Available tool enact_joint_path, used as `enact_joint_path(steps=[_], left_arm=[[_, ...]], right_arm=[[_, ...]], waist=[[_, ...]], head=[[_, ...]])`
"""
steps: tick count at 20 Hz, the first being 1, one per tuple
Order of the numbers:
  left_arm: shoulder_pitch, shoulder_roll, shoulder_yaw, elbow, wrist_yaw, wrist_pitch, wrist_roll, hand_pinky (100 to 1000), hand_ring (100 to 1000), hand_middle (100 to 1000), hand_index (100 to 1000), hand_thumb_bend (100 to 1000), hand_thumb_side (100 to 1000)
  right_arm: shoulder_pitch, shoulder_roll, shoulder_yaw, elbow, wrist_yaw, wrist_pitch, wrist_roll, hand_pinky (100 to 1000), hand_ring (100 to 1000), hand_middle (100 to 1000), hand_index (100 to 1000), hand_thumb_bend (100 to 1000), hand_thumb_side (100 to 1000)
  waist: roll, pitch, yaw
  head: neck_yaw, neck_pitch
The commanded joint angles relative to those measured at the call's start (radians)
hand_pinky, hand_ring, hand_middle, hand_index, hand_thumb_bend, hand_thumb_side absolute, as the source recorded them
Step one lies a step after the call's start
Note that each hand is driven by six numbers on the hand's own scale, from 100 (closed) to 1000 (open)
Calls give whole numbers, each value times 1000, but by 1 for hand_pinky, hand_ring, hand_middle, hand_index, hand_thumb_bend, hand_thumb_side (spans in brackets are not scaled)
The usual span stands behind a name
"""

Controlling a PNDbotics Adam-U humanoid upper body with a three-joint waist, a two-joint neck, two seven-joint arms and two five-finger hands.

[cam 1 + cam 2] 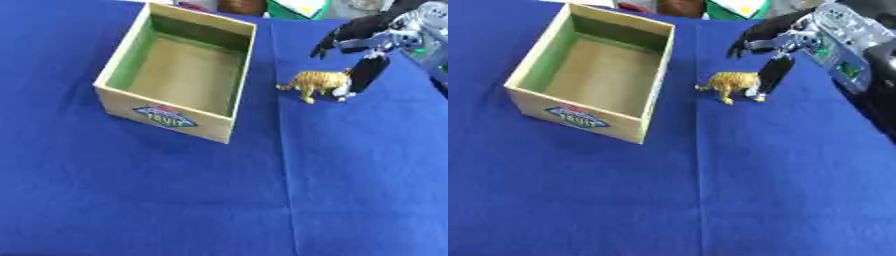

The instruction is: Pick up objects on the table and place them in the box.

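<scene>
Wooden box (171,125) toward the far left part of the table (175,200), open at the top, nothing visible inside, standing on blue cloth. Olive-green inner walls, tan floor, a printed label (165,116) with red, white and blue on the near outer wall, lettering including "FRUIT". Set askew, near corner pointing toward the table's near edge. A crease in the cloth (285,165) running from just right of the box toward the near edge.

Just right of the box, apart from it, a small toy tiger (732,84): orange-yellow with dark stripes, standing on its legs on the cloth, tail toward the box. Right against its head, a black finger (367,75) of the right hand (376,37) pointing down and touching or nearly touching the toy; contact hard to make out. Other fingers spread out above, toward the far edge, curled round nothing. Silver and black wrist (846,35) entering from the far right corner. Blurred colourful items (297,7) beyond the far edge, not identifiable.
</scene>
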Motion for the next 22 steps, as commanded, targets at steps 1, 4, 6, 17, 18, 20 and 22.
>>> enact_joint_path(steps=[1, 4, 6, 17, 18, 20, 22], left_arm=[[-5, 10, -1, -17, -4, 0, -4, 560, 534, 524, 750, 100, 681], [-5, 10, -1, -17, -4, 0, -5, 561, 534, 524, 750, 100, 680], [-5, 9, -2, -17, -4, 0, -6, 561, 533, 524, 749, 100, 681], [-5, 8, 0, -17, -5, 2, -8, 562, 533, 524, 746, 100, 679], [-5, 8, 0, -17, -5, 2, -8, 562, 533, 524, 746, 100, 679], [-5, 7, 1, -17, -5, 2, -8, 562, 533, 524, 745, 100, 678], [-5, 7, 1, -17, -6, 2, -8, 562, 533, 524, 745, 100, 678]], right_arm=[[-22, -10, -2, 25, 17, -3, -9, 893, 928, 807, 952, 333, 482], [-26, 2, 4, 47, 26, -7, -10, 890, 927, 796, 942, 317, 485], [-28, 9, 5, 59, 33, -8, -16, 887, 923, 782, 927, 306, 498], [-16, 5, -1, 55, -13, -2, -67, 859, 832, 528, 742, 100, 498], [-15, 5, -1, 54, -14, 0, -72, 855, 827, 525, 735, 100, 501], [-12, 5, -2, 54, -18, 3, -85, 843, 811, 515, 704, 100, 514], [-10, 4, -4, 52, -24, 8, -104, 837, 800, 515, 684, 100, 526]], waist=[[5, -15, 1], [5, -15, 3], [6, -15, 4], [7, -15, 4], [7, -16, 4], [7, -16, 5], [7, -16, 4]], head=[[-3, -4], [-3, -6], [-3, -7], [-1, -10], [-1, -11], [0, -11], [0, -11]])
